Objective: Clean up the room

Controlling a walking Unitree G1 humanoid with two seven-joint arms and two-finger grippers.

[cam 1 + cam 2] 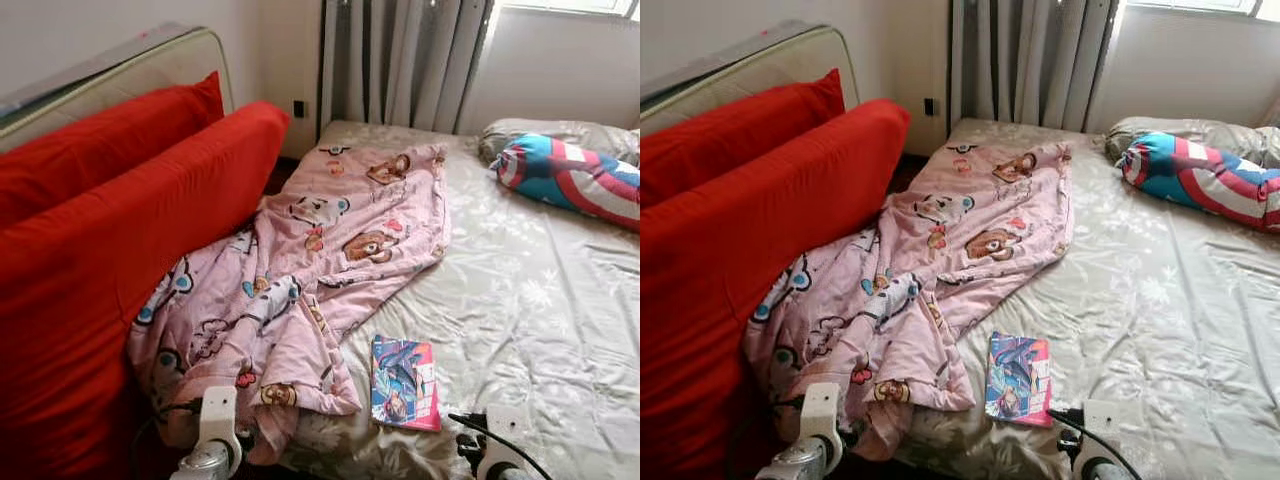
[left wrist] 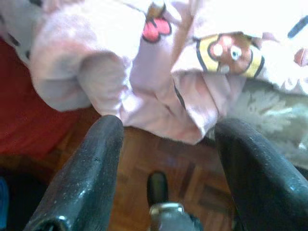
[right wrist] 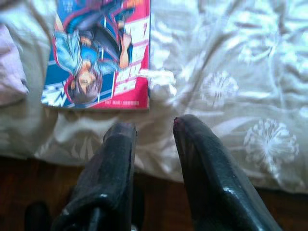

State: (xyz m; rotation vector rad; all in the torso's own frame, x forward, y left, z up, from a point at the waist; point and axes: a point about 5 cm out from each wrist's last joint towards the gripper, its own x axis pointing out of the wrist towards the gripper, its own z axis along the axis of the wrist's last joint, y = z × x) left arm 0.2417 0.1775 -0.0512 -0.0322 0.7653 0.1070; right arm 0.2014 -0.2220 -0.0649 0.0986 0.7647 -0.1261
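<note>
Pink cartoon-print blanket (image 1: pixel 300 280) lay crumpled across the near-left part of the bed (image 1: pixel 520 300), running from about 12 o'clock down to 7 o'clock, its lower corner spilling over the mattress edge toward the wooden floor (image 2: pixel 159 163). Rested partly against two red cushions (image 1: pixel 110 230) propped at 9 o'clock. Comic book (image 1: pixel 405 382) lay flat on the grey floral sheet, just beside the blanket's hem at about 5 o'clock. Striped red-white-blue bolster (image 1: pixel 570 175) sat at 2 o'clock, near a grey pillow (image 1: pixel 560 132); curtains (image 1: pixel 400 60) hung at 12 o'clock.

Left gripper (image 2: pixel 163 139) hovered at the bed's near edge, fingers spread wide, empty, with the blanket's hanging fold just beyond the tips, one fingertip nearly touching cloth. Right gripper (image 3: pixel 154 134) hovered low at the bed edge, fingers set narrowly apart, holding nothing, pointed toward the comic book, close but not touching.

Step judged: approach stage, nothing lifted yet; tidying barely begun. Blanket looked the likelier first target, given the wide left pincer right at its hem.

Next move judged to call for: short advance of the left fingers onto the drooping fold, closing on a thick bunch rather than a single layer. Soft cloth likely to slide and drag; comic book near the hem at risk of being pulled along. Book itself thin and flat on yielding sheet, hard to get a finger under.
</note>
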